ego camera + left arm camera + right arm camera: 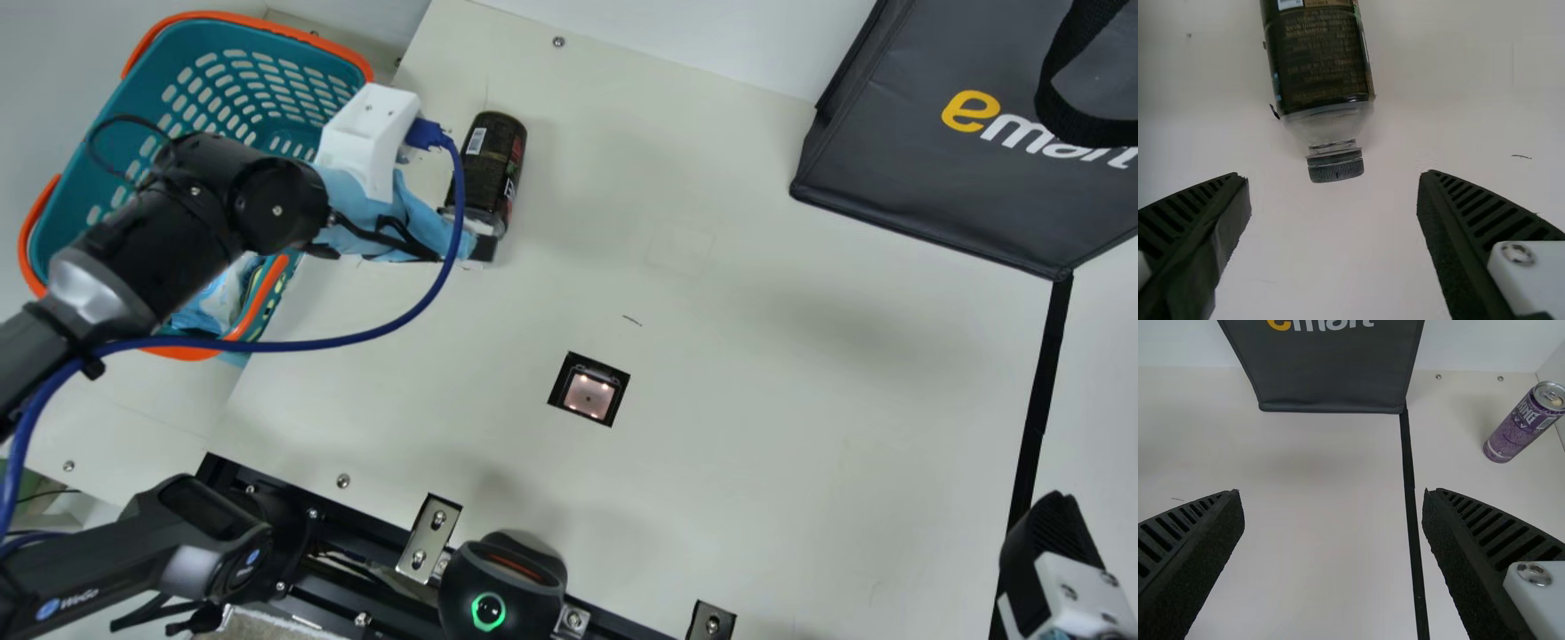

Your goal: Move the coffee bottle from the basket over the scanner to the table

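The black-labelled coffee bottle with a clear neck and dark ribbed cap [495, 164] lies on the cream table [756, 373], just outside the teal plastic basket with orange rim [67, 187]. My left gripper [480, 247] is at its cap end, fingers spread, pinching nothing (the cap points its way, handily). My right gripper [1052, 529] has its fingers spread wide too.
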{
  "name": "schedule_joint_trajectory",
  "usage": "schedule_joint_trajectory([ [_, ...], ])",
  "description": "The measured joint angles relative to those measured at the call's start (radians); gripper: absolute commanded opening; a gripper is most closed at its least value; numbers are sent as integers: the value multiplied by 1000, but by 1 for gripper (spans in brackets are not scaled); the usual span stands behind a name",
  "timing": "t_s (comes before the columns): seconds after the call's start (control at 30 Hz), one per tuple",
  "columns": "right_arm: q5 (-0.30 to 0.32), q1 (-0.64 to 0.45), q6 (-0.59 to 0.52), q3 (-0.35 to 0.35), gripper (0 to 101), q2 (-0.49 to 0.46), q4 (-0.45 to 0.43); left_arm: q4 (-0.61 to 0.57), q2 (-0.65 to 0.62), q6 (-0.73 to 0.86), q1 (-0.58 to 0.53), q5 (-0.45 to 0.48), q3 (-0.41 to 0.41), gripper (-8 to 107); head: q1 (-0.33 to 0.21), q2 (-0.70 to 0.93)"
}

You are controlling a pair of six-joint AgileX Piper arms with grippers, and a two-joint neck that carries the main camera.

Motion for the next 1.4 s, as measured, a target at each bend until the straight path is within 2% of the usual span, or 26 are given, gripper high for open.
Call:
schedule_joint_trajectory([
  [0.4, 0, 0, 0, 0, 95, 0, 0, 82, 36, -148, -66, -147, 112, 90, 0, -2],
  [0.87, -1, 0, 0, 0, 95, 0, 0, 244, 60, -345, -119, -356, 229, 90, 0, 0],
  [1.4, -1, 0, 0, 0, 95, 0, 0, 438, 87, -556, -163, -453, 273, 90, 0, -2],
])
